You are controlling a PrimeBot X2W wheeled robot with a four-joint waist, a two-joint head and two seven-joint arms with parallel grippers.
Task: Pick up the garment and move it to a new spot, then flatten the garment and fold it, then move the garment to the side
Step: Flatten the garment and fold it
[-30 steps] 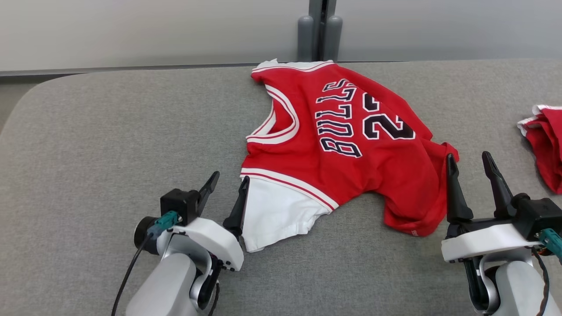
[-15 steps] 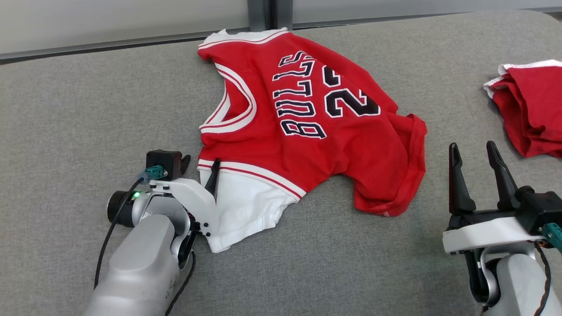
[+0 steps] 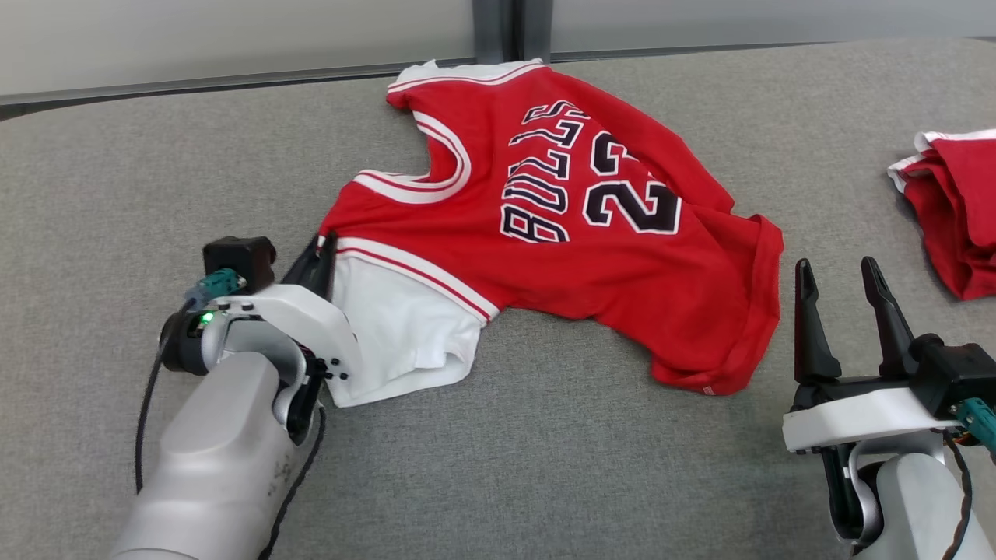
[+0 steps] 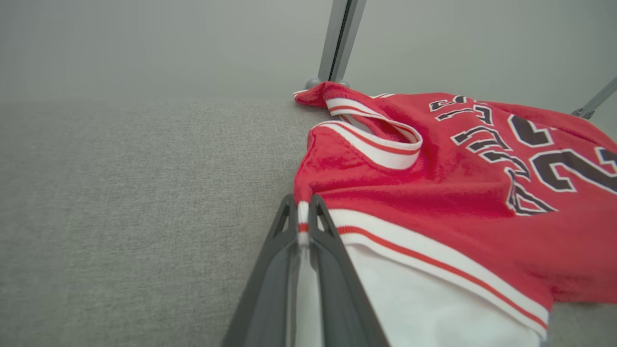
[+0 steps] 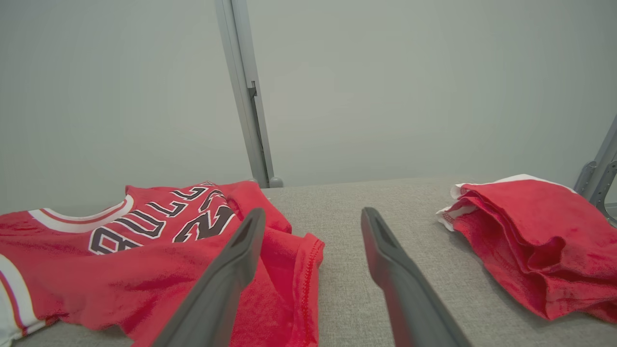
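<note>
My left gripper (image 4: 301,205) is pinched shut on the jersey (image 3: 576,233). Its fingers are clamped over the red-and-white striped trim at the near left corner, where the red cloth meets the white panel. From there the jersey spreads away to the right and toward the far edge of the table (image 3: 156,171), lettering and number up, rumpled along its right hem. My right gripper (image 3: 836,268) stands with its fingers wide apart and nothing between them, just beside that right hem. A second ago my left fingers were open beside the white panel's edge. Half a second ago one of them lay on the trim, and now they have closed on it. The gripped corner has been drawn out to the left, so the neck opening looks shallower and more stretched. The view from my head has shifted as well, while my right gripper has kept its pose. Farther right, well apart from the jersey, lies a second red garment (image 3: 953,210), bunched up. A grey post (image 3: 510,27) rises behind the table's far edge, close to the jersey's far corner.
</note>
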